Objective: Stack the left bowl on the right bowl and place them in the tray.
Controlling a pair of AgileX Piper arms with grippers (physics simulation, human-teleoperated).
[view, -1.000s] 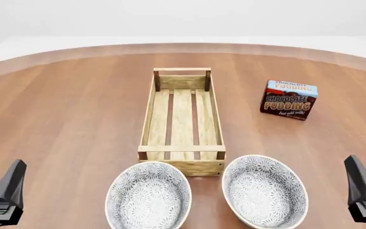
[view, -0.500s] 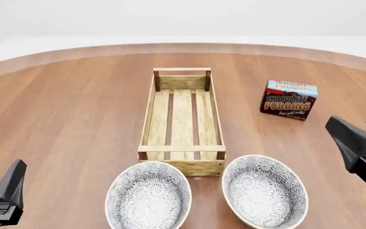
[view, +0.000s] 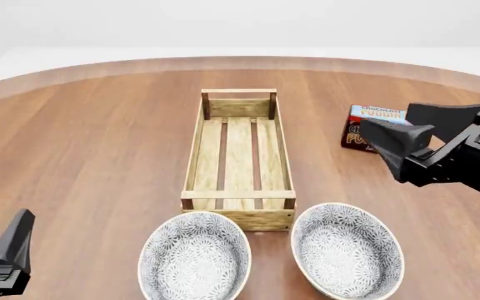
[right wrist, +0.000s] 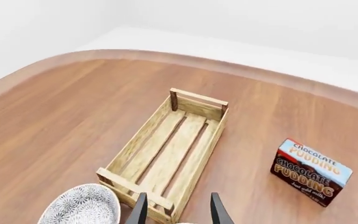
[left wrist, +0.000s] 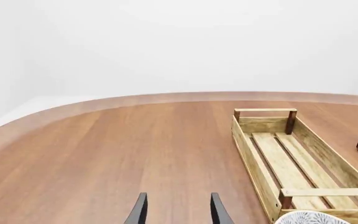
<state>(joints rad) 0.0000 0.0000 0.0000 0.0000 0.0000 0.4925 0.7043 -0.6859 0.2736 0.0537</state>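
While both patterned bowls sit side by side on the desk [view: 98, 137], just in front of the near end of the empty tray [view: 238, 159], my right gripper [view: 419, 134] hangs open and empty above the desk in front of the chocolate pudding box [view: 369, 125], and my left gripper [view: 7, 259], parted and holding nothing, waits low at the near left. The left bowl [view: 194, 257] and right bowl [view: 347, 251] lie close together and near the tray's end rail, so I judge a careless descent could clip a rim or the rail and skid a bowl.
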